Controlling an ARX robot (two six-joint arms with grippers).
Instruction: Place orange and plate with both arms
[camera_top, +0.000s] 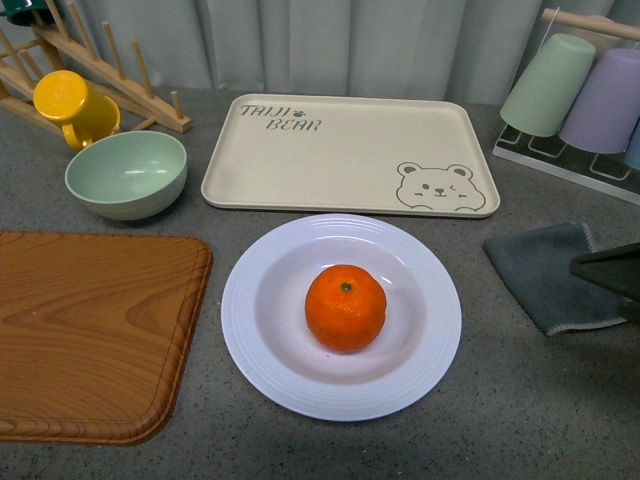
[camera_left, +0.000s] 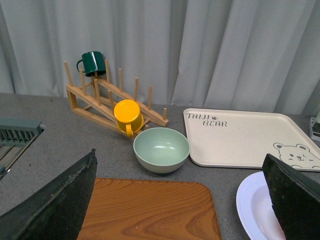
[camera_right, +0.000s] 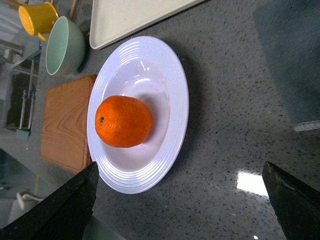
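Note:
The orange (camera_top: 345, 306) sits in the middle of the white ridged plate (camera_top: 265, 360) on the grey counter, in front of the beige bear tray. Both also show in the right wrist view, the orange (camera_right: 123, 121) in the plate (camera_right: 172, 85). My right gripper (camera_right: 180, 200) is open and empty above the bare counter beside the plate; one dark finger (camera_top: 610, 268) shows at the front view's right edge. My left gripper (camera_left: 182, 200) is open and empty above the wooden board, with the plate's edge (camera_left: 247, 205) by one finger.
A wooden cutting board (camera_top: 90, 330) lies left of the plate. A pale green bowl (camera_top: 127, 173), a yellow mug (camera_top: 72, 105) and a wooden rack (camera_top: 100, 65) stand at the back left. The bear tray (camera_top: 350, 155) lies behind. A grey cloth (camera_top: 550, 275) and upturned cups (camera_top: 575, 90) are at right.

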